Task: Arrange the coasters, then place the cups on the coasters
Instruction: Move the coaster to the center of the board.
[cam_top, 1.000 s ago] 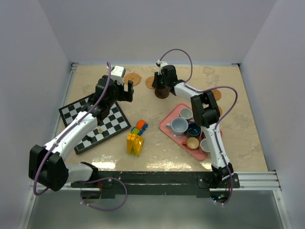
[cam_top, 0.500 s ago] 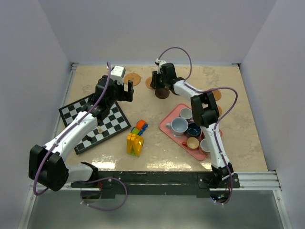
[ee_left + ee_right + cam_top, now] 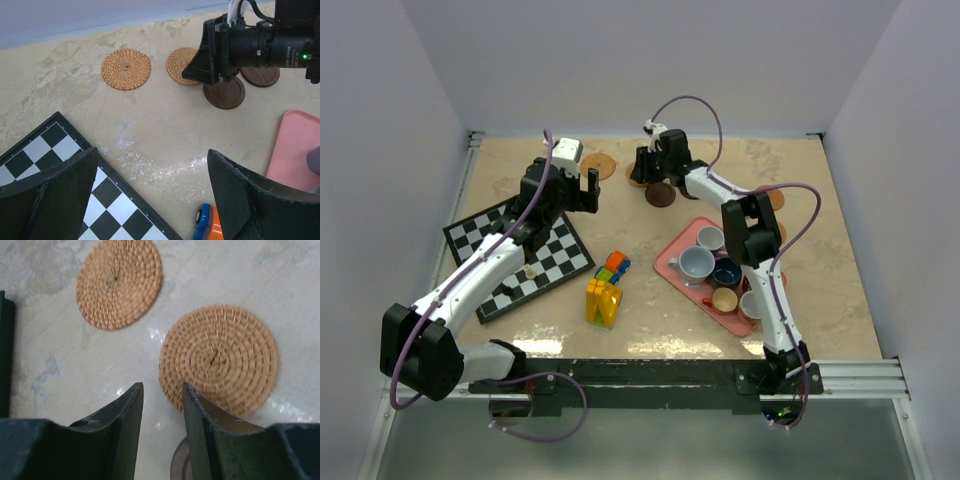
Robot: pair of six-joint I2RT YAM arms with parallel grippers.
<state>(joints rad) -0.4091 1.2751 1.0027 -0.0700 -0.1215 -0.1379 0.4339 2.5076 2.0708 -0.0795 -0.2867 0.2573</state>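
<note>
Coasters (image 3: 186,65) lie at the far side of the surface (image 3: 150,115): a woven tan pair (image 3: 126,68) leftmost, dark brown ones (image 3: 224,93) beside them. The left hand (image 3: 151,152) hangs spread, empty. The right hand (image 3: 161,387), parted around nothing, looks low enough to drag a dark one askew. Rightward, cups (image 3: 697,262) sit in the pink tray (image 3: 680,243); the right arm (image 3: 760,240) half hides more coasters.

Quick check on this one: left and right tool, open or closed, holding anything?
Left tool: wide open, holding nothing.
Right tool: partly open, nothing between its fingers.
</note>
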